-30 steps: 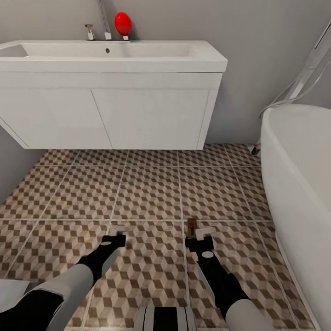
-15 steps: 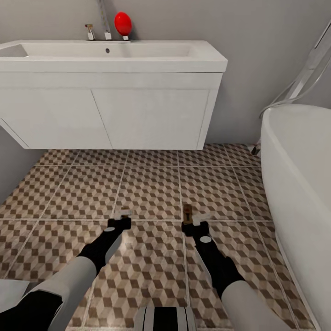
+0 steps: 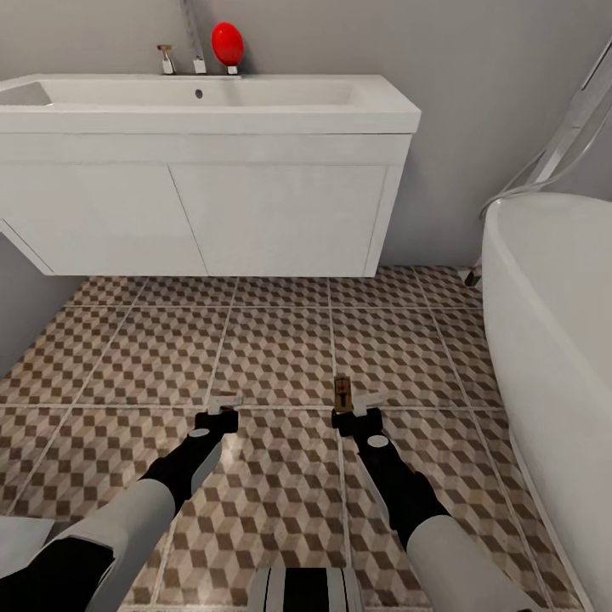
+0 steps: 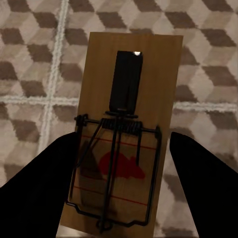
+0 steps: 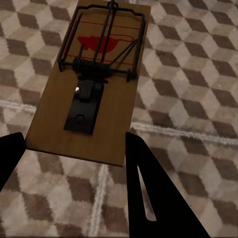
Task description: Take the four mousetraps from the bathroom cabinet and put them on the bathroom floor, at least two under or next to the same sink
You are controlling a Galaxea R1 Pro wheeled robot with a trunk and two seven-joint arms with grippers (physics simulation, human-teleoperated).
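Mousetraps are what I have in both hands right now: one wooden trap (image 4: 126,134) sits between the dark fingers of my left gripper (image 4: 121,198), and a second trap (image 5: 91,79) is pinched at its near end by my right gripper (image 5: 74,168). In each wrist view the board lies flat, wire side up, with the patterned bathroom floor (image 3: 280,348) beneath it, so both seem to be carried level and low, which I judge is a sensible way to set them down without tipping the spring.

From the head camera, the right-hand trap (image 3: 342,393) pokes forward at about 12 o'clock from the right gripper (image 3: 357,412), hovering low over a grout line. The left gripper (image 3: 223,406) is at roughly 9 o'clock from it, well apart; its trap is too thin to pick out from that angle, apart from a pale sliver at the fingertips. Both sets of fingers are closed on their boards, not spread.

Further out at 12 o'clock, the white bathroom sink (image 3: 204,93) hangs on the wall on its vanity, leaving open tile underneath. A red ball-like object (image 3: 227,42) rests by the faucet. The bathtub (image 3: 552,340) curves in at 3 o'clock.

My judgement is that the traps are held pointing at the sink because the task wants at least two under or beside it. They are near it but not yet on the tiles. I would ease forward and lower before letting go.
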